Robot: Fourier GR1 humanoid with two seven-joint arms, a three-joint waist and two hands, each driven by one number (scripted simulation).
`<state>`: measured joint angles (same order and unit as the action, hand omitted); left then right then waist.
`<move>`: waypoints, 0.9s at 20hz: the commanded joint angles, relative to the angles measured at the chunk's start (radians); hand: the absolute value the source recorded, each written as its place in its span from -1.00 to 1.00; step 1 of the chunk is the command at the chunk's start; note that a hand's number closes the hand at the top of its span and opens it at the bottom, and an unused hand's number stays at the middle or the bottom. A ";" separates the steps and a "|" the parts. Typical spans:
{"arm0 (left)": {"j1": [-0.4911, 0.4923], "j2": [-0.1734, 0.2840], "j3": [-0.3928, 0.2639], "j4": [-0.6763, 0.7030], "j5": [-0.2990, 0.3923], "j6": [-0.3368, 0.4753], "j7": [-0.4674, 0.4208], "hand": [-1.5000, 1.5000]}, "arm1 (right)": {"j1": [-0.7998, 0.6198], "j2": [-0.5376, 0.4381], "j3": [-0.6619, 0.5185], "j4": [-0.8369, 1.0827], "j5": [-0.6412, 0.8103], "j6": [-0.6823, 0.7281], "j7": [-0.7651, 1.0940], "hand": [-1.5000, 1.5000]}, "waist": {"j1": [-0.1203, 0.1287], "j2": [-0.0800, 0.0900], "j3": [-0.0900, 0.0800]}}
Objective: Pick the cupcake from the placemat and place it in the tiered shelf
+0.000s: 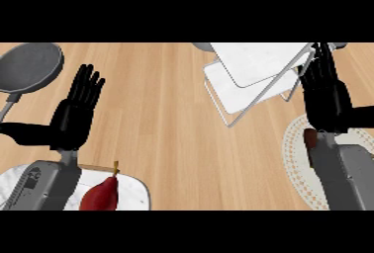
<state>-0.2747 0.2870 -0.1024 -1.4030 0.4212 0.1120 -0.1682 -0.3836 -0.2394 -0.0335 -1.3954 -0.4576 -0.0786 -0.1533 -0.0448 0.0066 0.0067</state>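
Pale wood-grain counter (168, 123). White tiered shelf (252, 74) far right. Cream, lace-edged placemat (296, 148) near right. Grey pan (29, 66) far left. Dark red chilli (100, 195) on white marbled board (135, 192).

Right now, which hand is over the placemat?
The right hand, fingers straight, reaching over the lacy placemat beside the tiered shelf. The left hand is over bare counter.

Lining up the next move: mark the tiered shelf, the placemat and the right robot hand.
tiered shelf (252, 62): head view, on its upper white tray.
placemat (296, 141): head view, on its lacy left rim.
right robot hand (326, 106): head view, on the back of the hand.
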 commanded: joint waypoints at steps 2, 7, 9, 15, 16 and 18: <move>0.046 0.017 -0.026 0.058 -0.023 0.021 0.099 0.00 | 0.011 -0.239 -0.105 0.018 -0.098 0.303 0.010 1.00 | 0.034 -0.001 -0.003; 0.158 0.041 -0.040 0.159 -0.036 0.048 0.184 0.00 | 0.028 -0.528 -0.021 0.028 0.164 0.443 0.025 1.00 | 0.024 0.041 -0.013; 0.179 0.058 -0.053 0.173 -0.034 0.034 0.233 0.00 | 0.092 -0.562 -0.015 0.141 0.112 0.593 0.008 1.00 | 0.049 0.043 0.004; 0.184 0.068 -0.067 0.160 -0.035 0.031 0.284 0.00 | 0.128 -0.696 -0.076 0.255 0.073 0.933 -0.239 -1.00 | 0.065 0.025 0.009; 0.156 0.049 -0.079 0.157 -0.042 0.053 0.309 0.00 | 0.107 -0.713 -0.071 0.277 0.081 0.992 -0.276 -1.00 | 0.074 0.026 0.008; 0.145 0.061 -0.062 0.162 -0.024 0.043 0.330 0.00 | 0.111 -0.770 -0.070 0.280 0.104 1.082 -0.330 -1.00 | 0.071 0.022 0.008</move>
<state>-0.1594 0.3430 -0.1555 -1.2735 0.3909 0.1524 0.1034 -0.2829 -0.9045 -0.0924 -1.1738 -0.3920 0.7853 -0.3422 0.0217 0.0264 0.0164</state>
